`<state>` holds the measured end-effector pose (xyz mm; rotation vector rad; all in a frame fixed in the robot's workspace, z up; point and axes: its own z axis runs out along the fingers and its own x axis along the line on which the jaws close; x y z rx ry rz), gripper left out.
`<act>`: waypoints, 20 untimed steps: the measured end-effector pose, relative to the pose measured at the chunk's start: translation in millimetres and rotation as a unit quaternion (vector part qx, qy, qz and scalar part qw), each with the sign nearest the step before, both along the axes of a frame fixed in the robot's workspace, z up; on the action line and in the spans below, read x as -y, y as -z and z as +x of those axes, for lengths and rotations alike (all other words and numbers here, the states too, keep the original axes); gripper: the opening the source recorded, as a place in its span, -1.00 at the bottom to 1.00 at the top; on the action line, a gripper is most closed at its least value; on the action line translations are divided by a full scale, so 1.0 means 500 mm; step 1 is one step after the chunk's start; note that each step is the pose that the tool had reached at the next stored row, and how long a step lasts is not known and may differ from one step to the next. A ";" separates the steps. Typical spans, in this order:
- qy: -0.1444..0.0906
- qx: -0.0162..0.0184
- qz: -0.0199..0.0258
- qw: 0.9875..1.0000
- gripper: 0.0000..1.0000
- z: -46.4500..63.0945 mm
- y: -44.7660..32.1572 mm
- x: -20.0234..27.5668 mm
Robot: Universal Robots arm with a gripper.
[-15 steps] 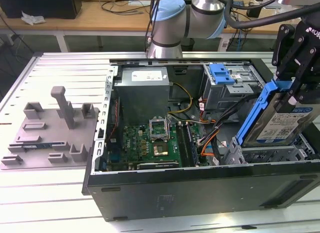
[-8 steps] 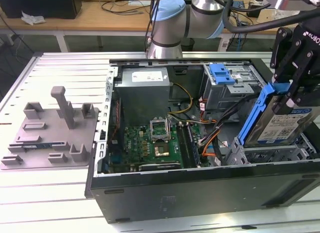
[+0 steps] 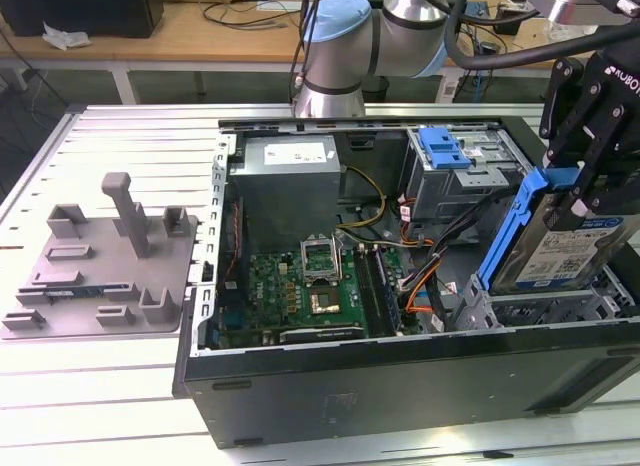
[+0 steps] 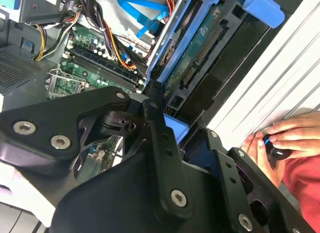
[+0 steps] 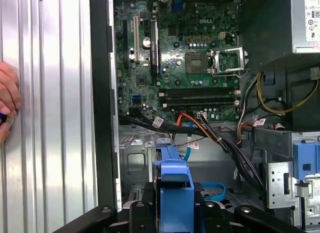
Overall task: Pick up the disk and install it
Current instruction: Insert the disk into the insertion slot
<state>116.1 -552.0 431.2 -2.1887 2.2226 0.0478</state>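
the slatted metal table (image 3: 120, 386) carried an open computer case (image 3: 400, 406) lying on its side, with a grey plastic fixture (image 3: 100, 266) right next to it toward the exterior view's left. the robot arm (image 3: 340, 46) reached in from behind the case, its upper part cut off by the frame edge. inside lay the green motherboard (image 3: 300, 286) and, toward the exterior view's right, a grey drive cage topped by a fixed blue bracket (image 3: 445, 146).

the disk (image 3: 575, 248) was off the table and in the air, tilted steeply, label facing out, over the lower bay (image 3: 540, 306) at the case's near corner on the exterior view's right. the gripper (image 3: 572, 191) was clamped on the top edge of its blue carrier frame, which also showed between the black fingers in the first wrist view (image 5: 175, 188).

so the pick-up looked done, while the install did not: the disk sat in no bay that i could see.

the disk's lower edge was hidden behind the bay wall, so i could not tell whether it touched the rails. in the wrist views the gripper's own body covered the contact. a person's hand (image 4: 280, 140) rested on the table just beside the case, on a small dark object too unclear to name.
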 end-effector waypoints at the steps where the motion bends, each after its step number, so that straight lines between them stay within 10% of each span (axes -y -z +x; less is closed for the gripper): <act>1: 0.000 0.000 0.000 1.000 -0.27 0.000 -0.002 0.0001; 20: 0.000 0.000 0.000 1.000 -0.27 0.000 -0.073 -0.0001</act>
